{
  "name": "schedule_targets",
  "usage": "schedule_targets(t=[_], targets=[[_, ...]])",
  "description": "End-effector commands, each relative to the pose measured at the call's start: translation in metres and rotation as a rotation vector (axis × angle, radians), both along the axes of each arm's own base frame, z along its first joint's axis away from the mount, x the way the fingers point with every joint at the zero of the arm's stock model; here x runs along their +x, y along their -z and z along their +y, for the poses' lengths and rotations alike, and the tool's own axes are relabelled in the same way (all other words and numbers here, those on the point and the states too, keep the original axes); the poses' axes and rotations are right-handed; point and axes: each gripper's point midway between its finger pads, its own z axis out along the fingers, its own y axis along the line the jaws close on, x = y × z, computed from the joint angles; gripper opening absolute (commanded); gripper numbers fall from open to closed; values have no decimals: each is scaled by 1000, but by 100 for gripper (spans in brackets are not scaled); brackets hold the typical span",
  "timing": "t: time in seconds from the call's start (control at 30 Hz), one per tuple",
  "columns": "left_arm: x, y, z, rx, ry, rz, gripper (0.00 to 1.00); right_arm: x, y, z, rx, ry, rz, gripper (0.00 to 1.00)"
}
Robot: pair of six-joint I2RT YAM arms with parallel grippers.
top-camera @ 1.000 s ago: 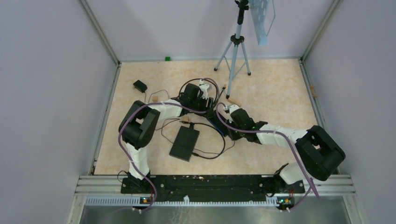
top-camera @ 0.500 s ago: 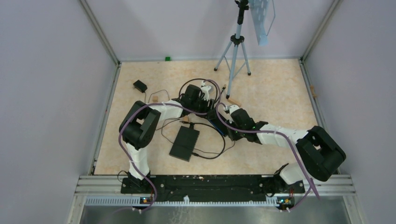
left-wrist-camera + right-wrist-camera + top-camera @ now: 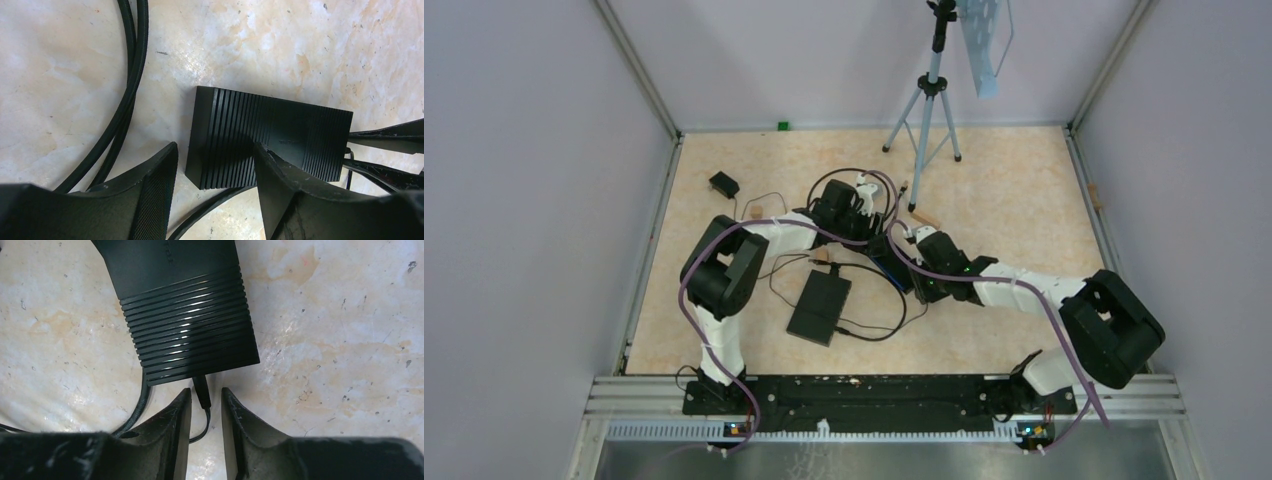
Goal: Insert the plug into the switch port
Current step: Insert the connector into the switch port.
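Note:
The switch is a black ribbed box lying flat on the marble floor. A small black plug sits in the port on its near edge, its thin cable curling back under my right gripper. That gripper is open, with a narrow gap between each finger and the plug. In the left wrist view the other end of the switch lies between the fingers of my left gripper. It is open too: its left finger stands clear of the box and its right finger overlaps the ribbed top.
Thick black cables loop on the floor left of the switch. A flat black box lies nearer the arm bases, a small black adapter at the far left, and a tripod at the back. Walls enclose the floor.
My right gripper's jaws have spread apart around the plug. Both arms have stayed almost where they were.

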Motion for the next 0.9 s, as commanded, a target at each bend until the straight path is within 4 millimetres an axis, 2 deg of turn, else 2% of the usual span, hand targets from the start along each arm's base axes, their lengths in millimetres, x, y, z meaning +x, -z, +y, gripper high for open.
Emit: schedule_targets(t=[0.0,0.3,0.5,0.67,0.87], targets=[[-25,35,12,95,26,116,63,5,-8,1,-4,8,4,26],[-27,36,10,84,34,125,63,9,-13,13,33,-58,-25,6],[-40,35,2,45,90,132,62,12,-36,35,120,-179,-113,1],[-51,32,-4,-8,143,137,59,18,-48,38,136,-213,-184,0],[-80,25,-19,-93,272,158,50,27,-53,40,127,-237,-238,0]])
